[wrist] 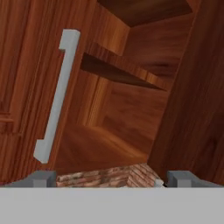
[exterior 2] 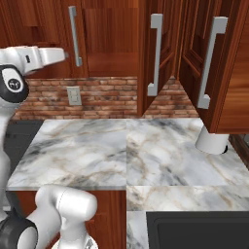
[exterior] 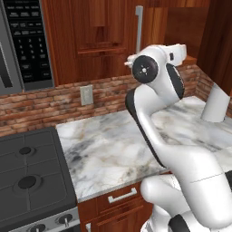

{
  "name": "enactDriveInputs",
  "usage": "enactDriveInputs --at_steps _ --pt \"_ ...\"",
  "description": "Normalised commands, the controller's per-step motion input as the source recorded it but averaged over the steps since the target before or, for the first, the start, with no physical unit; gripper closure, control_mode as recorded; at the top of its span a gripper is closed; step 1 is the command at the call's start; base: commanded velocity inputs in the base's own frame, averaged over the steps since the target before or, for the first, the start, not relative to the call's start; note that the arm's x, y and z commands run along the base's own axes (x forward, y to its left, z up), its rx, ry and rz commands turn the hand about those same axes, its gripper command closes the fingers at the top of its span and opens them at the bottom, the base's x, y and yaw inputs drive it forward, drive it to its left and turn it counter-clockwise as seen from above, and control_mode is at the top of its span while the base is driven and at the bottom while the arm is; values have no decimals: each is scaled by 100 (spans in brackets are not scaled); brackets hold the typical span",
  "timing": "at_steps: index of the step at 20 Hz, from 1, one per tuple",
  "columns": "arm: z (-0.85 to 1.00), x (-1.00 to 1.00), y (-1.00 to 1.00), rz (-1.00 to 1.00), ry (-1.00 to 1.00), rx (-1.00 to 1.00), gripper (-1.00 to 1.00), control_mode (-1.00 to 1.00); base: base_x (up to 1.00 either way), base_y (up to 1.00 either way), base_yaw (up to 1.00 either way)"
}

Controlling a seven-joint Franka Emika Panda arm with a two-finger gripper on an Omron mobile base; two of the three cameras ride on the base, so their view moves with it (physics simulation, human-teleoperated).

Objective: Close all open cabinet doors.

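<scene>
My gripper (wrist: 111, 181) is open, its two fingertips (wrist: 41, 178) wide apart with nothing between them. It is raised in front of an open wall cabinet (wrist: 127, 113) with a bare shelf inside. Left of that opening is a shut cabinet door (wrist: 22, 87) with a long silver handle (wrist: 57, 96). The open cabinet door (wrist: 197, 96) stands close on the right of the hand. From the right base view, this open door (exterior 2: 168, 39) juts out nearly edge-on with its handle (exterior 2: 155, 53), and a second open door (exterior 2: 194, 48) swings out further right. My white hand (exterior 2: 46, 56) sits high at the left.
A marble counter (exterior 2: 121, 151) runs below the cabinets, with a white cylinder (exterior 2: 211, 141) under the right open door. A stove (exterior: 27, 181) and microwave (exterior: 27, 41) lie to the left. A wall outlet (exterior 2: 74, 96) sits in the brick backsplash. A dark sink (exterior 2: 194, 228) is at front right.
</scene>
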Motion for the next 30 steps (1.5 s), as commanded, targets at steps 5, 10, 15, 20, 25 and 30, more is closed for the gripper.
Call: enactDriveInputs --at_steps 5,10,15,20,25,30 --pt "18 -100 3 0 9 4 -100 -100 0 0 0" --pt "17 -100 4 0 6 5 -100 -100 0 0 0" --pt "11 -100 0 0 10 7 -100 -100 0 0 0" --pt "1 -99 -1 0 3 10 -100 -100 0 0 0" --pt "5 -68 -24 -6 0 13 -100 -100 0 0 0" --pt "3 -4 -59 -11 -8 15 -100 -100 0 0 0"
